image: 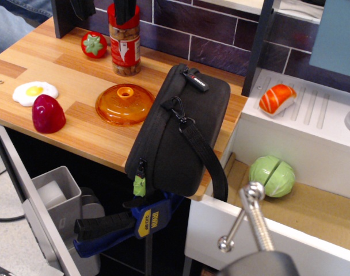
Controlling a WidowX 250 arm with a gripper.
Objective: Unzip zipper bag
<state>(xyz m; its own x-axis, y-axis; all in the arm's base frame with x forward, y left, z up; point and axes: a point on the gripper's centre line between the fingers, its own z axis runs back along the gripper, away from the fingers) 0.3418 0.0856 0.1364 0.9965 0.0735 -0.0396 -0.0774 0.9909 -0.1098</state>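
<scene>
The zipper bag (178, 132) is a large black rounded case lying at the front edge of the wooden counter (77, 69), with its near end hanging over the edge. Its small green zipper pull (139, 185) hangs at the near lower corner. A red-and-white logo tab (196, 80) sits at the far end. A black strap (206, 158) runs across the top and down the right side. A dark part that may be my gripper (124, 11) shows at the top edge, over a jar's red lid and far from the bag. Its fingers are cut off by the frame.
A blue and black clamp (137, 223) sits under the bag at the counter edge. On the counter are an orange lid (124, 103), spice jar (125, 49), toy tomato (94, 44), fried egg (34, 91) and red egg shape (47, 113). To the right are sushi (277, 98), cabbage (271, 176) and faucet (253, 215).
</scene>
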